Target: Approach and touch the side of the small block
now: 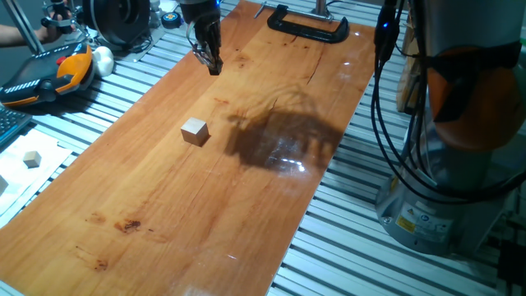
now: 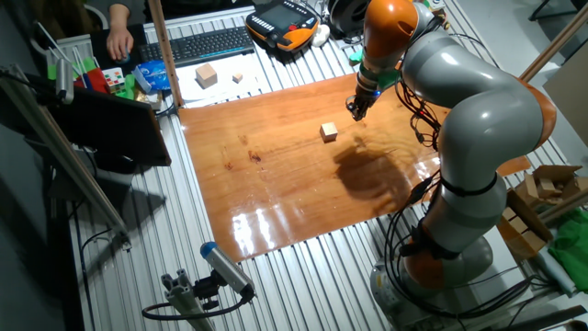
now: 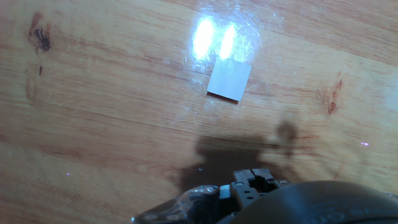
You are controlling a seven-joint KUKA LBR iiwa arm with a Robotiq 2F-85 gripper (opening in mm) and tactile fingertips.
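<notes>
The claw point(image 1: 213, 62) hangs near the top of one fixed view, above the wooden desk point(image 1: 164, 214) and well apart from the small block point(image 1: 195, 131), which sits alone on the board left of centre, beside a dark shadow. In the other fixed view the claw point(image 2: 355, 112) is up and to the right of the block point(image 2: 329, 132), near but not touching. The tips look pressed close together with nothing between them, though the hand view hides them, so I cannot tell for sure. That hand view shows the block point(image 3: 229, 80) as a pale square in the upper middle, right under a bright glare. The approach, I'd say, is only beginning: come down low first, then slide in level toward a side face, slowly, so the light cube is touched rather than shoved.
</notes>
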